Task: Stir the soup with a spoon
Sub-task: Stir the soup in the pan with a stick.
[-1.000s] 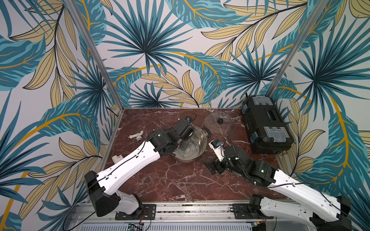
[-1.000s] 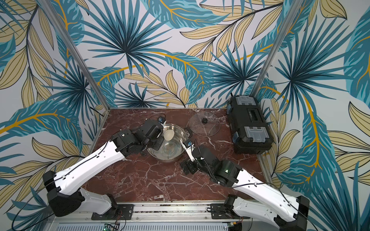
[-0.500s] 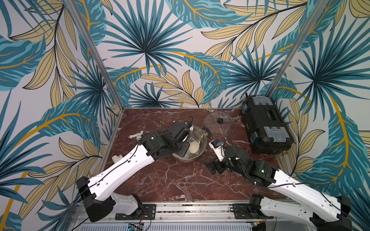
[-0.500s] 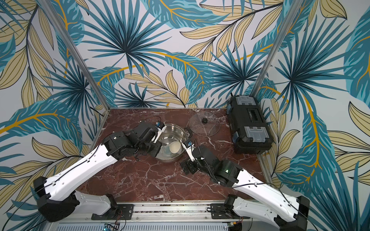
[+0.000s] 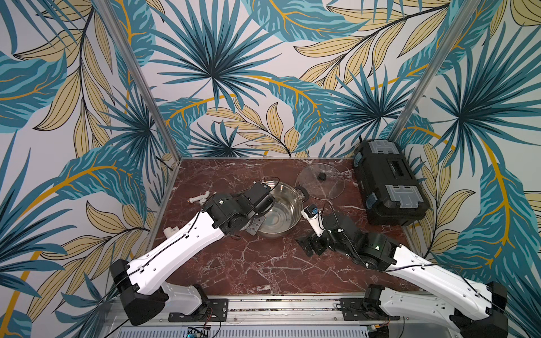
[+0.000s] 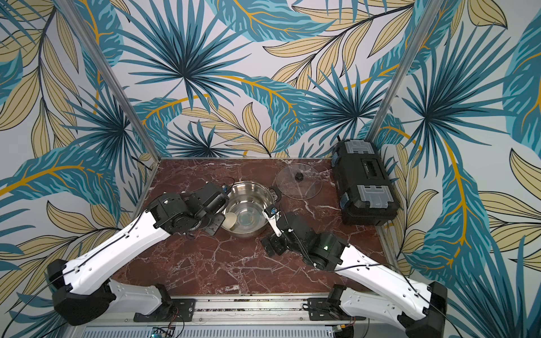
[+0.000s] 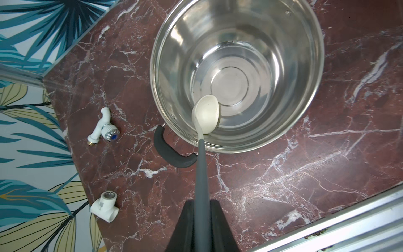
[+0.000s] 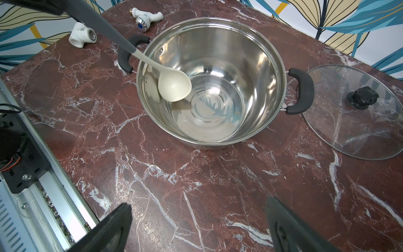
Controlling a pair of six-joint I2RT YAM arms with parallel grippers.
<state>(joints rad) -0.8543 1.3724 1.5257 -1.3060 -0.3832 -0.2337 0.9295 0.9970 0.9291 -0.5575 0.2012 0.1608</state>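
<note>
The round steel pot (image 5: 288,204) (image 6: 251,193) with two black side handles stands mid-table; no soup shows, its inside (image 7: 283,65) (image 8: 261,65) is bare and shiny. My left gripper (image 7: 201,203) is shut on the grey handle of the spoon (image 7: 206,113). The spoon slants over the rim by the pot's left handle. Its cream bowl (image 8: 174,87) (image 6: 229,220) sits low inside, close to the wall on that side. My right gripper (image 8: 198,209) is open and holds nothing, well above the marble just in front of the pot's right side (image 5: 310,248).
A clear glass lid (image 5: 322,181) with a black knob lies behind the pot on the right. A black toolbox (image 5: 389,181) fills the back right corner. Two white pipe fittings (image 7: 104,126) (image 7: 104,206) lie near the table's left edge. A metal rail runs along the front.
My left arm has drawn back toward the front left, sweeping the spoon's bowl from the pot's back round to its front-left wall. The right arm has not moved.
</note>
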